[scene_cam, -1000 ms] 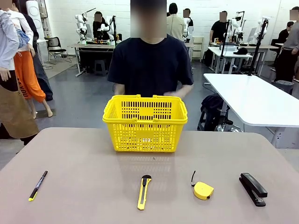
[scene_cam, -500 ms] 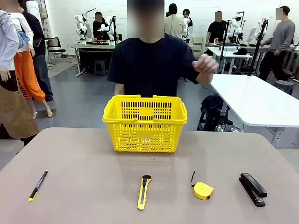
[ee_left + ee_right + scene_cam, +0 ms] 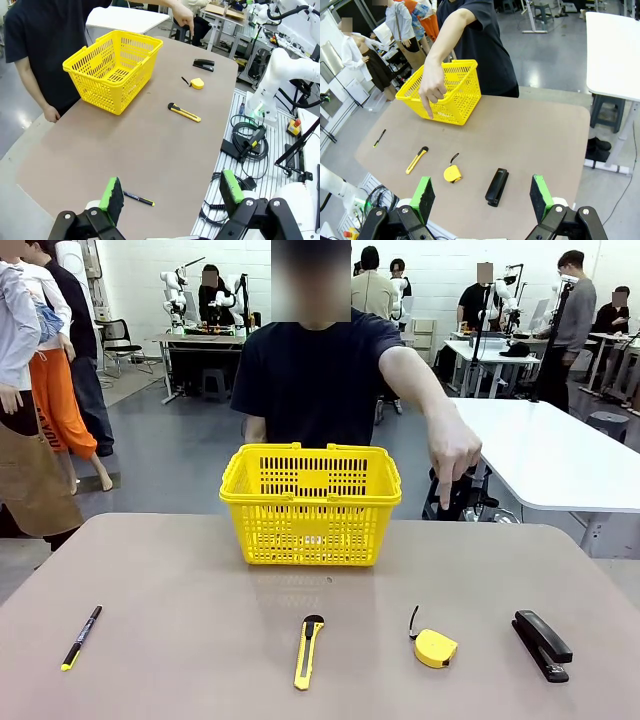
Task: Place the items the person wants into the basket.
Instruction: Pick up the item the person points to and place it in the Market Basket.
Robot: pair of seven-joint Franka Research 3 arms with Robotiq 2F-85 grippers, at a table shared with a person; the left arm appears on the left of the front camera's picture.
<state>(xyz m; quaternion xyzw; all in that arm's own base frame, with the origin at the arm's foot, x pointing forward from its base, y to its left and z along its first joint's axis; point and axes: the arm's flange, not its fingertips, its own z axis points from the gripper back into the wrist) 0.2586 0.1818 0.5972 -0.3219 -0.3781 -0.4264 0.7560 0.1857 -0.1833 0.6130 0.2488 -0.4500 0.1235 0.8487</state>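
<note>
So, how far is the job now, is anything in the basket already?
Done: nothing; the basket looks empty. In hand: the person's hand points down toward the table's right side; both the left gripper and right gripper are open, holding nothing. Left: the utility knife, tape measure, pen and stapler all lie on the table.

Bare table [image 3: 200, 580] surrounds the tape measure [image 3: 436, 648], while the person's hand [image 3: 455, 452] hangs beside the basket [image 3: 310, 532].
</note>
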